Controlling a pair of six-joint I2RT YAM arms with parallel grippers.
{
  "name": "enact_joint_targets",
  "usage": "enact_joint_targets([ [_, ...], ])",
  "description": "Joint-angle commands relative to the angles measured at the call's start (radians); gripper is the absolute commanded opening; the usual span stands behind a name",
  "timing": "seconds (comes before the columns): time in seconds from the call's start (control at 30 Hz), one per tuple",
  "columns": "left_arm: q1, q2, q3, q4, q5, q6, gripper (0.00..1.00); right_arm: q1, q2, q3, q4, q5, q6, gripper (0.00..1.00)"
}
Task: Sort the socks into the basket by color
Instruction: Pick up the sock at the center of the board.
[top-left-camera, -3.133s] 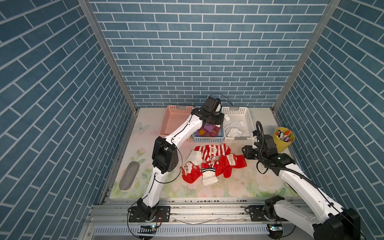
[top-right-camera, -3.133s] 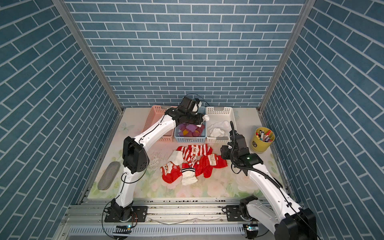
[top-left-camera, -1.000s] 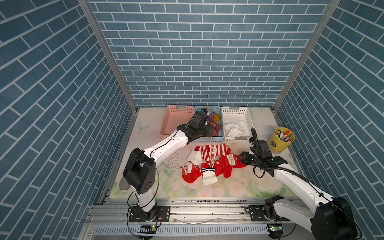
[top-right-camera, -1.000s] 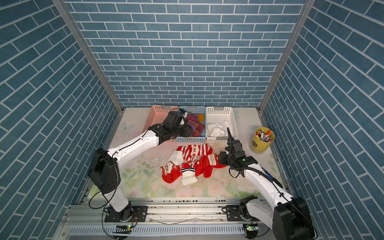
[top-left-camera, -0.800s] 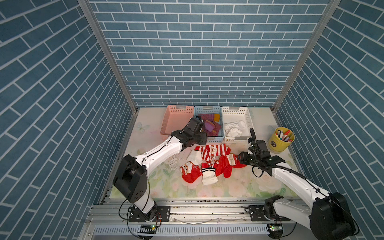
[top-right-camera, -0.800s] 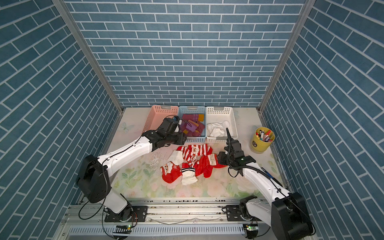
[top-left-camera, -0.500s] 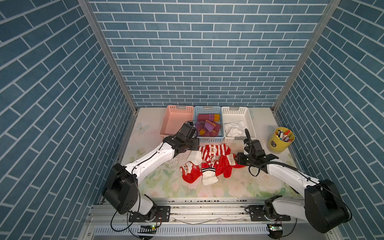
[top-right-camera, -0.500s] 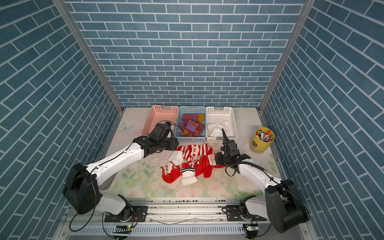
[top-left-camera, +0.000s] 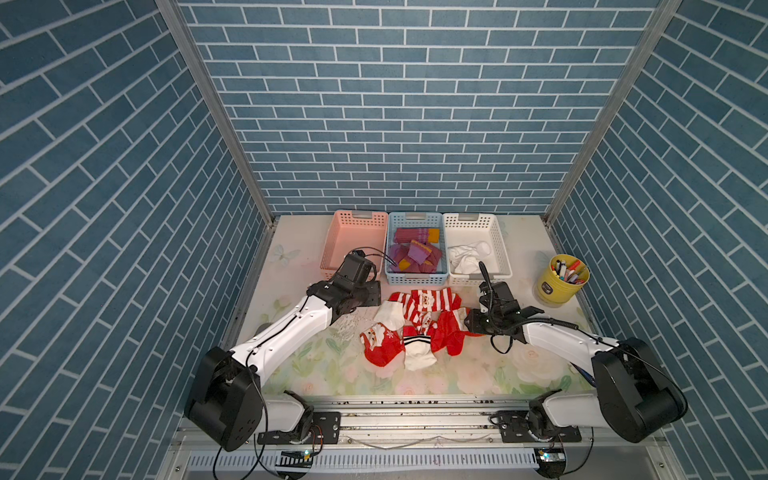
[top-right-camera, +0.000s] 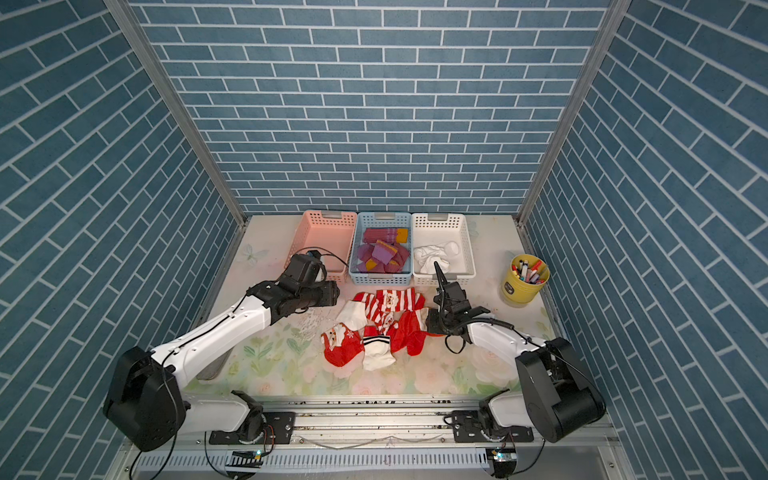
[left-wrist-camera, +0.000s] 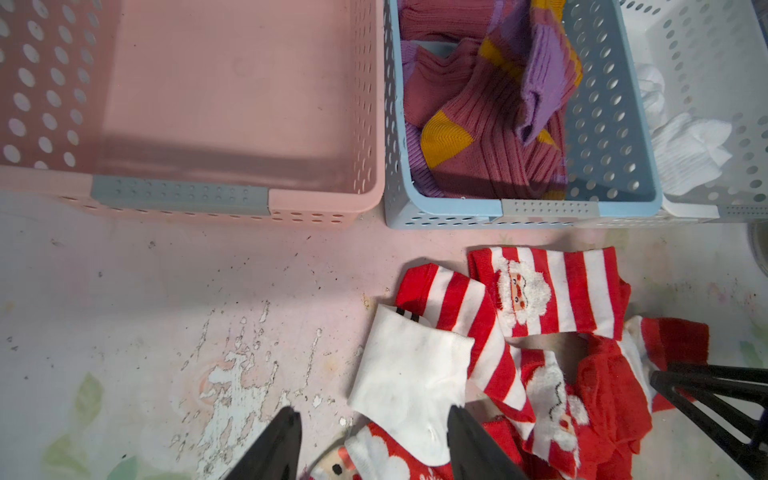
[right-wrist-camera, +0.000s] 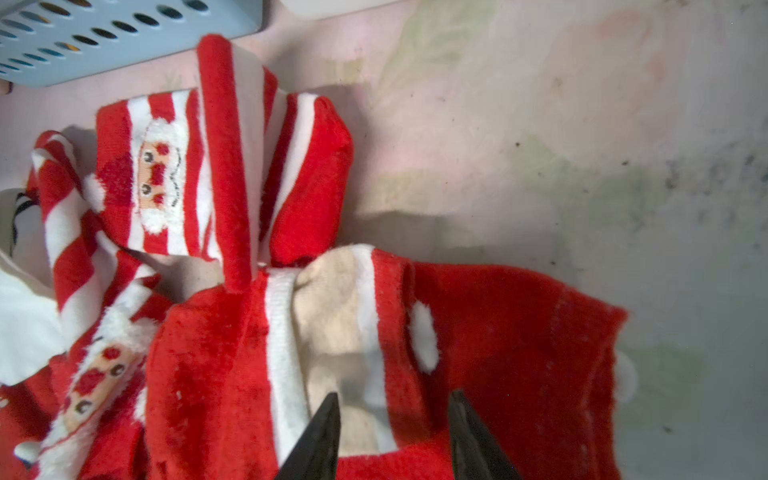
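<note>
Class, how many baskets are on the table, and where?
3, in a row at the back: pink basket left, empty; blue basket middle, holding purple socks; white basket right, holding white socks. None appears hidden.

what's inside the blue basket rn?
Inside the blue basket: a heap of maroon socks with orange-yellow patches, and one lilac sock draped on top. They overlap, so the count and whatever lies beneath stay hidden.

yellow cup (top-left-camera: 556, 291) of markers (top-left-camera: 568, 269) stood near right edge of floral tabletop (top-left-camera: 478, 374); blue brick walls (top-left-camera: 395, 124) around.
</note>
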Motion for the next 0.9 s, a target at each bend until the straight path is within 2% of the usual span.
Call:
enact_joint_targets([
  [0.0,0.015,-0.008,-0.015,-0.006,0.004,-0.004,0.63,0.01,0.023,0.028,0.018,0.019,0.044,0.42],
  [0.2,0.019,-0.004,-0.02,-0.006,0.018,-0.003,0.63,0.018,0.05,0.041,0.029,0.012,0.043,0.34],
  [0.33,0.024,-0.016,-0.033,-0.009,0.016,-0.003,0.63,0.022,0.057,0.05,0.032,0.003,0.043,0.18],
  [0.43,0.029,-0.028,-0.038,-0.013,0.012,-0.004,0.63,0.026,0.04,0.055,0.024,0.005,0.04,0.12],
  [0.73,0.046,-0.061,-0.059,-0.029,0.014,-0.006,0.64,0.034,-0.046,0.17,-0.113,0.021,-0.015,0.0],
  [0.87,0.058,-0.08,-0.08,-0.019,0.036,-0.013,0.64,0.036,-0.093,0.243,-0.175,0.044,-0.039,0.0],
])
